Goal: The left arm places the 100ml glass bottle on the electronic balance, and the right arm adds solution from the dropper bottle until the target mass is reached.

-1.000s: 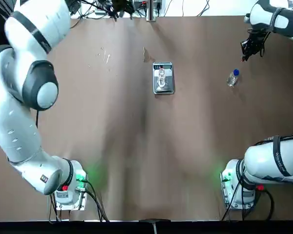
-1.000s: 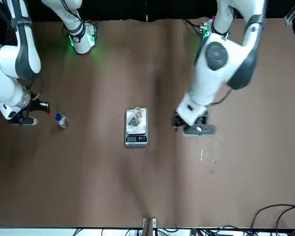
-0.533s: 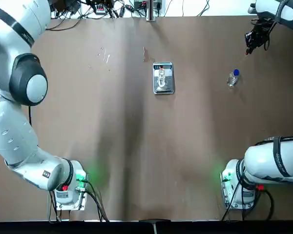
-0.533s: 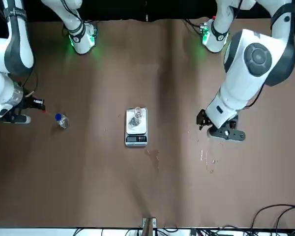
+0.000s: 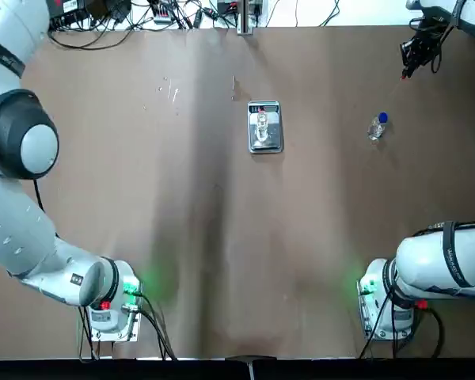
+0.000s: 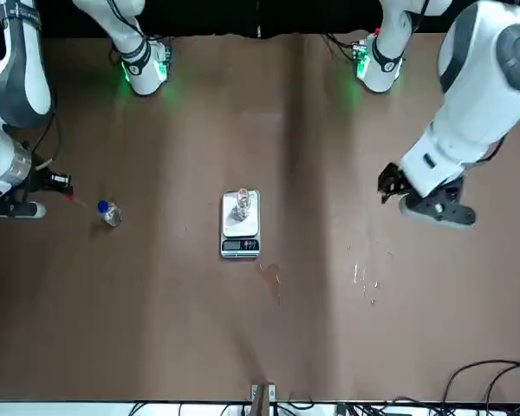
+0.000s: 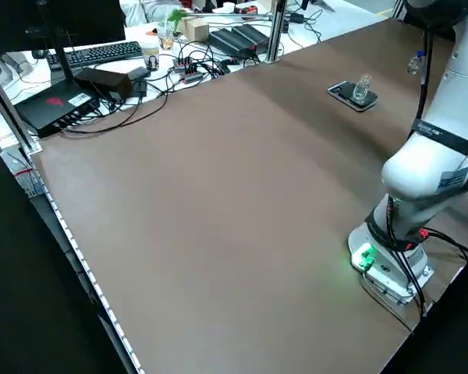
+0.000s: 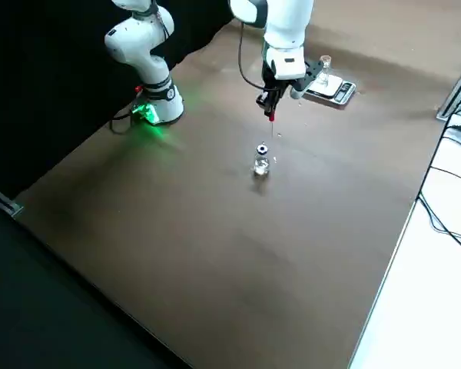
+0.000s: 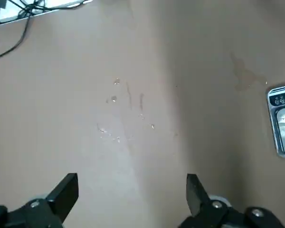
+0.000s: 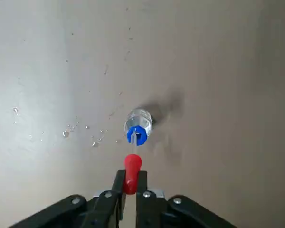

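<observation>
The electronic balance (image 5: 264, 127) lies near the table's middle at the far side. The 100ml glass bottle (image 5: 262, 122) stands upright on its pan. My left gripper (image 6: 388, 183) hangs open and empty well off to the robot's left of the balance, over bare table; its fingers (image 9: 66, 192) are spread wide. The dropper bottle (image 5: 378, 127), clear with a blue collar, stands on the table to the right. My right gripper (image 10: 131, 183) is shut on a red-topped dropper (image 10: 132, 172), held above and behind that bottle (image 10: 139, 124), clear of it.
Small droplets (image 5: 172, 92) speckle the table at the far left, and a faint stain (image 6: 270, 279) sits just beyond the balance. Cables and electronics (image 7: 101, 82) crowd the far table edge. Both arm bases (image 5: 111, 309) glow green at the near edge.
My left arm has swung away from the balance toward the robot's left. My right gripper, still holding the dropper, has drifted farther back and right of the dropper bottle.
</observation>
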Motion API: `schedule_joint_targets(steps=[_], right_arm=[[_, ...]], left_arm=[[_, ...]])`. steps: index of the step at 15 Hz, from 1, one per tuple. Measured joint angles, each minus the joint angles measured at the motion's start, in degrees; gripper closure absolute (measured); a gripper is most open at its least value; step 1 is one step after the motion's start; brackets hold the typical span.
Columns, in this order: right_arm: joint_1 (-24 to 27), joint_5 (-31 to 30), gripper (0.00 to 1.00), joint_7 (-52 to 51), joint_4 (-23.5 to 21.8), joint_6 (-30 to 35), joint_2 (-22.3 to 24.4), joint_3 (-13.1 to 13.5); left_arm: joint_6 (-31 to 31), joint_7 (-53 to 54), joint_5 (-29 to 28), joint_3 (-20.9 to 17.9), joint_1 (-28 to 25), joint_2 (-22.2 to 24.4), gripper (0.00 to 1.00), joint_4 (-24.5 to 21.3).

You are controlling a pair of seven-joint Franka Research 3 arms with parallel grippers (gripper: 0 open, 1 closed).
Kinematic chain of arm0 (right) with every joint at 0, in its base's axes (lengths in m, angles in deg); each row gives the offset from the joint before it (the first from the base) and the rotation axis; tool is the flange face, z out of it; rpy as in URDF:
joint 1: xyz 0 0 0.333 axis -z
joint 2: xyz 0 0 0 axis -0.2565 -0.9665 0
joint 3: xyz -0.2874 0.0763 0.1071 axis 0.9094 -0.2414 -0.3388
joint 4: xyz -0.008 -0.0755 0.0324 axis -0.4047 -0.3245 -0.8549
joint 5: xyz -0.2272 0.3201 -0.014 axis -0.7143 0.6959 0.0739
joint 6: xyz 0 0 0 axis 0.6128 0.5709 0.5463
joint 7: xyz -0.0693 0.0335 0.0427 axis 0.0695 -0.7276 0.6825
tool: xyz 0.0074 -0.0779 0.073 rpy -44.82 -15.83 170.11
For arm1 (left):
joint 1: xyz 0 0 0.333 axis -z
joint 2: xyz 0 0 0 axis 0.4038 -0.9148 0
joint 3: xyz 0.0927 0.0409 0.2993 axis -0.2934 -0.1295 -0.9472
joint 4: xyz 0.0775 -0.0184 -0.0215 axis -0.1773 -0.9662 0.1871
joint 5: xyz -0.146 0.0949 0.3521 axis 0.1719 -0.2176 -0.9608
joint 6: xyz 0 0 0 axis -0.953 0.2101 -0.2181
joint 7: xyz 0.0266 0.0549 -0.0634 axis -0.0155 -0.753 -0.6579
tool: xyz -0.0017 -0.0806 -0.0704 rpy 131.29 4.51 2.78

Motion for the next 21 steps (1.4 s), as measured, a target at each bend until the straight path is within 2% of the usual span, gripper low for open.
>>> schedule_joint_targets(steps=[7,11,16,18,21], right_arm=[[-4.61,0.43,0.87,3.88,2.46,2.48,0.09,-0.48],[-7.91,3.85,0.88,7.25,4.01,4.51,0.24,-0.6],[-12.05,8.81,0.88,10.62,4.27,4.55,0.23,-0.72],[-13.26,11.26,0.89,11.07,4.45,4.55,0.23,-0.75],[-17.72,14.66,0.88,16.01,5.92,4.42,0.23,-0.81]], left_arm=[[3.07,0.51,0.0,-0.13,-1.69,1.46,0.0,-0.44],[7.54,0.51,-0.03,-0.23,-2.99,1.71,0.0,-0.46],[8.6,1.51,-0.03,-0.22,-9.56,3.91,0.0,-0.43],[8.74,1.3,-0.03,-0.24,-10.19,3.99,0.0,-0.44],[9.67,0.63,-0.03,-0.08,-9.92,4.38,0.0,-0.46]])
